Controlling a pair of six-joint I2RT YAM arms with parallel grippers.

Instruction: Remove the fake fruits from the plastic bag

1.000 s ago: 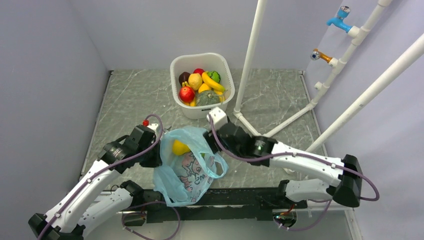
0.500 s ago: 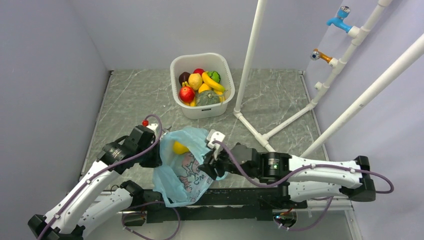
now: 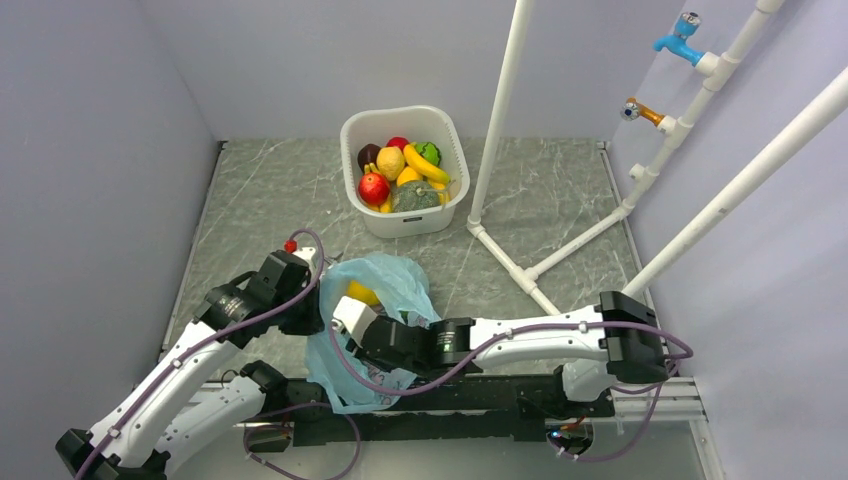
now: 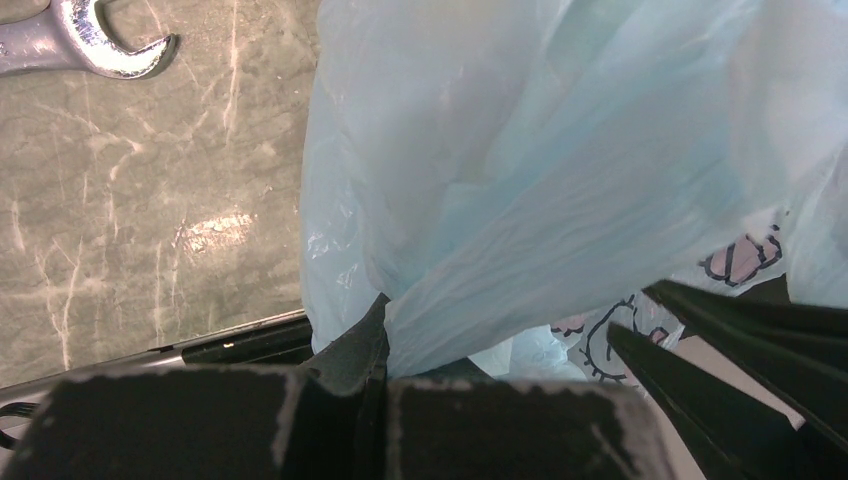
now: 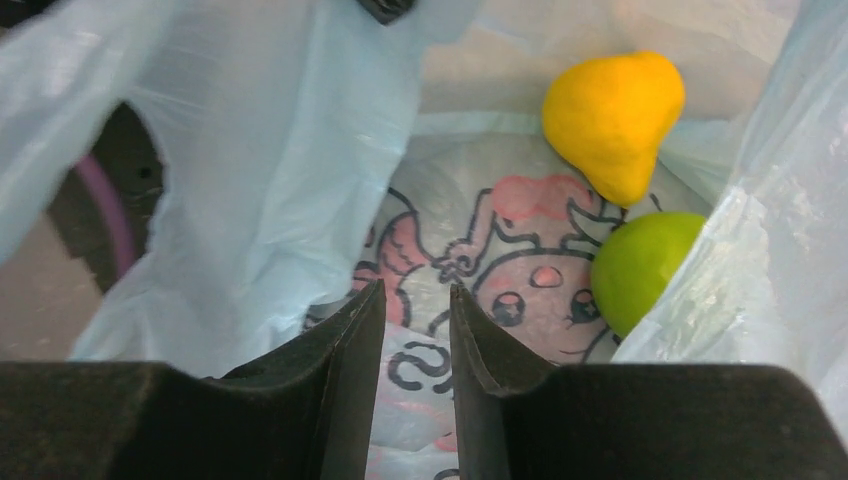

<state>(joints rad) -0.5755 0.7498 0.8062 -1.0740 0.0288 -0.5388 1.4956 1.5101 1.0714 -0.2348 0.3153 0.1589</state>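
Top: fixed, high behind near edge, looking down over whole table. Left wrist: close against bag outside, table beyond. Right wrist: close, looking into bag. Shared throughout: bag.

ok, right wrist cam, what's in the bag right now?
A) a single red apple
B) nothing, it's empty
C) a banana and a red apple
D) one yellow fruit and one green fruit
D: the right wrist view looks into the plastic bag and shows a yellow fruit with a green fruit just below it, and no other fruit.
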